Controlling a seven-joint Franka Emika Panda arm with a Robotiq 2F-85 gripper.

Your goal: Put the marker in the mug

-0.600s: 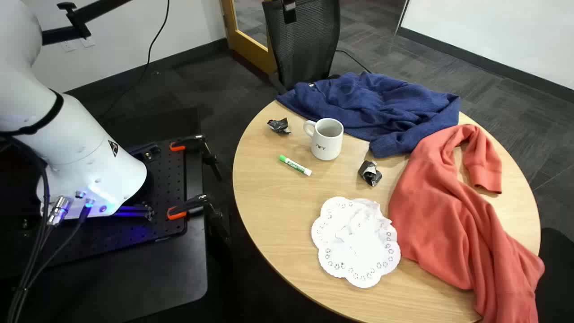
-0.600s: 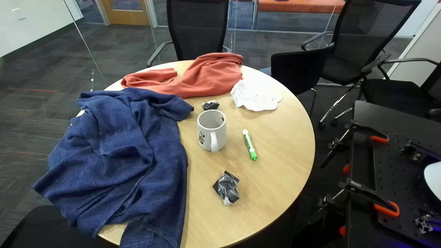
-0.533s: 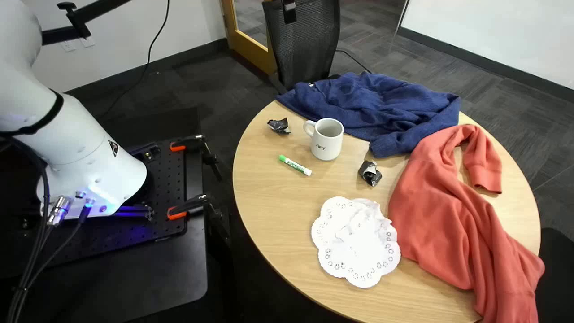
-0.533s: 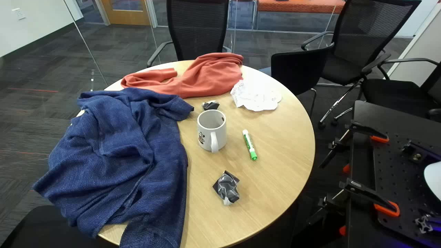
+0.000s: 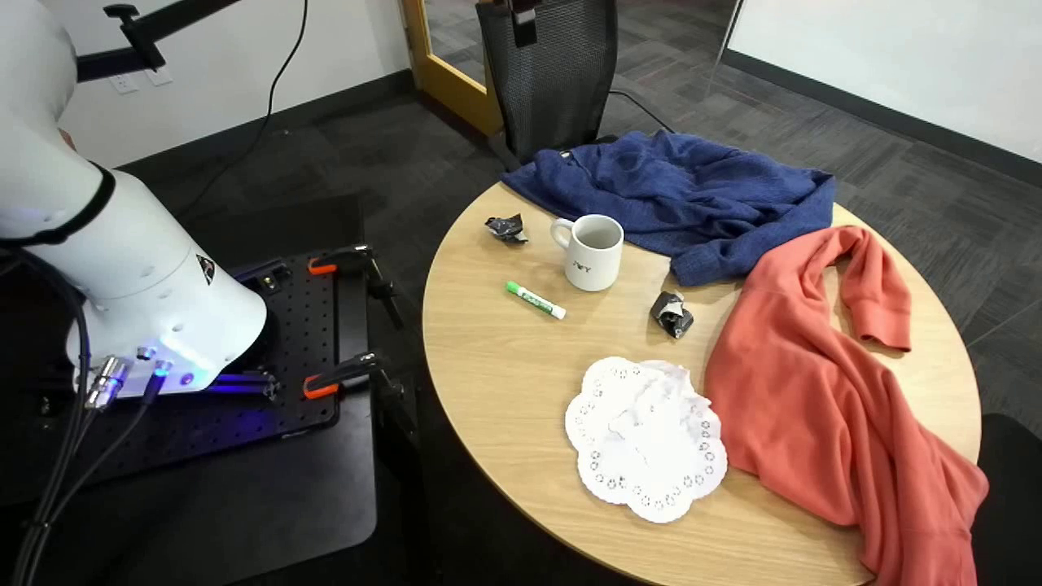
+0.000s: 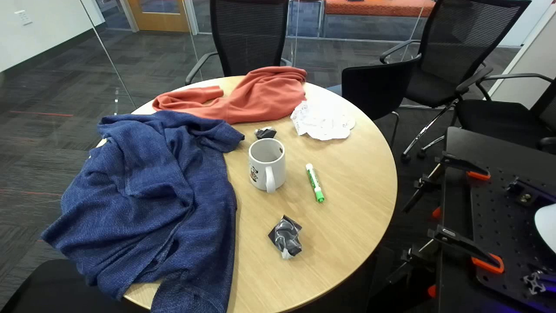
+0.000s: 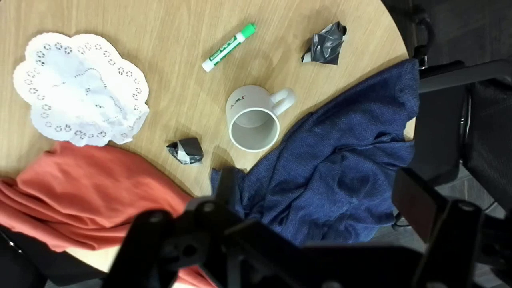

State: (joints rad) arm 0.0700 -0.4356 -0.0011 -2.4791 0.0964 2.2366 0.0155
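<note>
The short, thin green-and-white marker (image 7: 228, 48) with a bright green cap is just lying flat on the round light-wood table (image 5: 488, 366), near the small white cylindrical mug (image 7: 250, 96) but not touching it. The mug's upright with a dark marking on its side, and both exterior views have the pair sitting apart like that.

In the wrist view the black two-finger gripper (image 7: 318, 188) is spread pretty wide, fingers well apart, with a rumpled navy knit garment (image 6: 152, 187) showing through the gap.

Kinda busy around there too. A crumpled black-and-grey scrap (image 7: 326, 44) sits off on the mug's handle side, and a second crumpled dark scrap (image 7: 186, 151) is between the mug and a coral-red cloth garment (image 5: 814, 391). A white lacy doily (image 7: 80, 92) with scalloped edges lies right up against that coral one.

As for the glossy white robot arm (image 5: 130, 236), in an exterior view its base stands on a black perforated plate (image 5: 313, 342), apart from the table.
</note>
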